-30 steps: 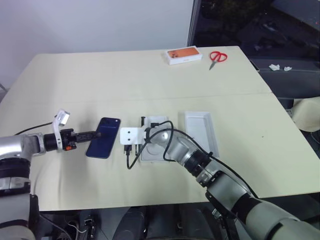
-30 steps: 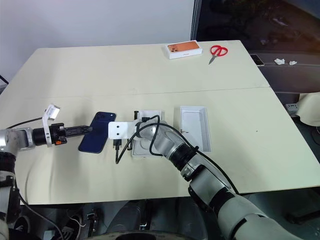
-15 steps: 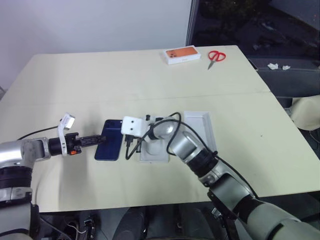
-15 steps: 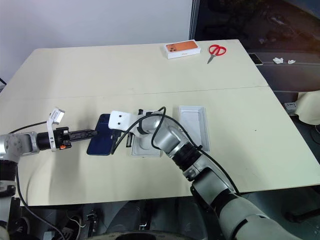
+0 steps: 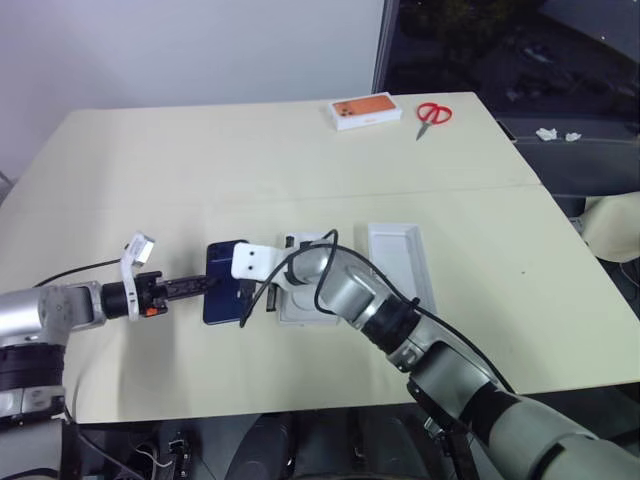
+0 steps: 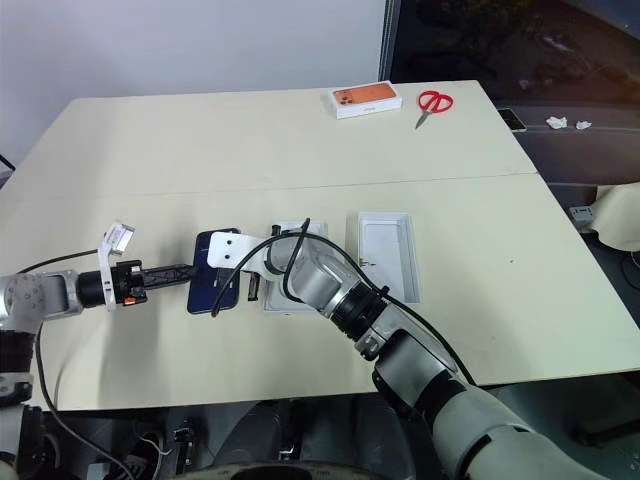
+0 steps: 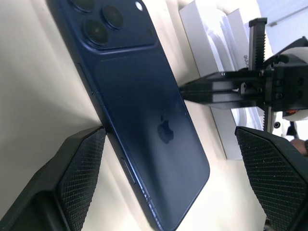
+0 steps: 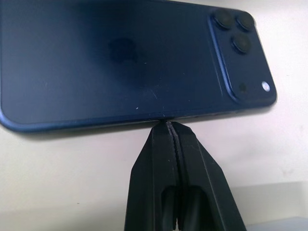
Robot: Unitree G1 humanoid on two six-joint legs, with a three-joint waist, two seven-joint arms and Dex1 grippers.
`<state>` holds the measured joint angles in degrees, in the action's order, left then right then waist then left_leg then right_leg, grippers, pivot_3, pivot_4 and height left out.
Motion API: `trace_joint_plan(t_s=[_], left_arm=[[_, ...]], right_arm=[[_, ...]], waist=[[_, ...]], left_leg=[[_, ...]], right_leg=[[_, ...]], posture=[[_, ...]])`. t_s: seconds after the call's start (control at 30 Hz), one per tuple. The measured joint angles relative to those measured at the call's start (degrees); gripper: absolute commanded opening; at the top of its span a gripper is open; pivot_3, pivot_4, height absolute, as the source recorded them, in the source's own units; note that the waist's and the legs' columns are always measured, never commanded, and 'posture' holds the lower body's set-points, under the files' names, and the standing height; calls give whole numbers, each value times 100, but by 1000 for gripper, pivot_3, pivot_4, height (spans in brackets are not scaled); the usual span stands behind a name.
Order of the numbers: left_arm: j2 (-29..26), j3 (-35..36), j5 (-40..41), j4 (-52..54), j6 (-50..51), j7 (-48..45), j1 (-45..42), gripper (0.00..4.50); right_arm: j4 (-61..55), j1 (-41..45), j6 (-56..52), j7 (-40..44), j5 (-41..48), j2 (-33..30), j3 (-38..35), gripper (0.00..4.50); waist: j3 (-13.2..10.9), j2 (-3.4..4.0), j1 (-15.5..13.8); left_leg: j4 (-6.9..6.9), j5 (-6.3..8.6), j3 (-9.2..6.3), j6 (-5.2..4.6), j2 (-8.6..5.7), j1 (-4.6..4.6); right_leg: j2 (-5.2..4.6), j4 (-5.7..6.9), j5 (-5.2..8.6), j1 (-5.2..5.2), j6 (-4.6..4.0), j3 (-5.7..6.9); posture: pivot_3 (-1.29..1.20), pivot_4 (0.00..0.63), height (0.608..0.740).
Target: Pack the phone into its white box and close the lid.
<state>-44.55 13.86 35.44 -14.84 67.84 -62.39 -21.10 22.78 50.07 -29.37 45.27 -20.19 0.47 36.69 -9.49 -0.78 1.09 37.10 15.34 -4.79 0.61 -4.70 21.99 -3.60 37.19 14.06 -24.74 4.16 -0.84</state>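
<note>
— Why is the phone lying face down on the table between your two grippers?

— So I can trap it from both long edges. My right gripper is pinched shut, holding nothing; its tips touch one long edge as a stop. My left gripper is spread wide, one pad against the other edge, nothing gripped.

— And where does it go?

— Into the box, just beside the phone, behind my right wrist. The lid lies inside-up on the far side of that. I judge a flat phone needs lifting by its edge first.
</note>
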Motion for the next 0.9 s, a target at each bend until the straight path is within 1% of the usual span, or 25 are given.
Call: trace_joint_plan(t_s=[0.1, 0.13, 0.4, 0.5, 0.6, 0.7, 0.77, 0.9], left_arm=[[202, 178, 62, 23, 211, 183, -3, 4500], [248, 243, 100, 15, 290, 244, -11, 4500], [549, 732, 263, -151, 744, 607, -178, 4500], [579, 765, 315, -139, 825, 628, -179, 4500], [644, 942, 455, -127, 1050, 675, -175, 4500], [633, 943, 472, -32, 1037, 727, -166, 4500], [612, 808, 426, 62, 996, 863, -159, 4500], [559, 713, 406, 472, 1047, 1046, -143, 4500]], right_arm=[[46, -2, -15, -25, -4, -1, -14, 39], [54, -3, -16, -28, -12, -4, -15, 39], [32, -10, 23, 8, -50, -104, -23, 39], [19, -10, 45, 20, -50, -145, -26, 39], [19, -10, 43, 20, -96, -160, -53, 39], [19, -10, 43, 21, -102, -158, -62, 39], [19, -10, 41, 29, -101, -154, -66, 39], [-97, -32, 3, 208, -94, -224, -67, 39]], waist=[[0, 1, -25], [0, 0, -27], [2, -2, -43], [2, -3, -37], [2, -3, -32], [2, -3, -29], [1, -3, -25], [1, -4, -19]], left_leg=[[-13, 4, -1, -5, 0, -51], [-13, 5, -1, -7, 0, -55], [-11, 5, -8, -6, -5, -53], [-11, 5, -8, -6, -5, -52], [-12, 5, -9, -6, -4, -52], [-12, 5, -8, -5, -4, -51], [-13, 6, -8, -4, -4, -51], [-13, 8, -8, -1, -3, -46]], right_leg=[[0, -15, 1, 31, 0, 1], [0, -16, 1, 36, 0, 1], [-3, -15, 1, 35, 0, 3], [-3, -15, 1, 34, 0, 3], [-3, -14, 1, 33, 0, 3], [-2, -15, 1, 33, 0, 2], [-2, -15, 1, 33, 0, 2], [-2, -16, 1, 32, 0, 2]], posture=[[0, 150, 740], [0, 150, 740], [0, 150, 740], [0, 150, 740], [0, 150, 740], [0, 150, 740], [0, 150, 740], [0, 150, 740]])
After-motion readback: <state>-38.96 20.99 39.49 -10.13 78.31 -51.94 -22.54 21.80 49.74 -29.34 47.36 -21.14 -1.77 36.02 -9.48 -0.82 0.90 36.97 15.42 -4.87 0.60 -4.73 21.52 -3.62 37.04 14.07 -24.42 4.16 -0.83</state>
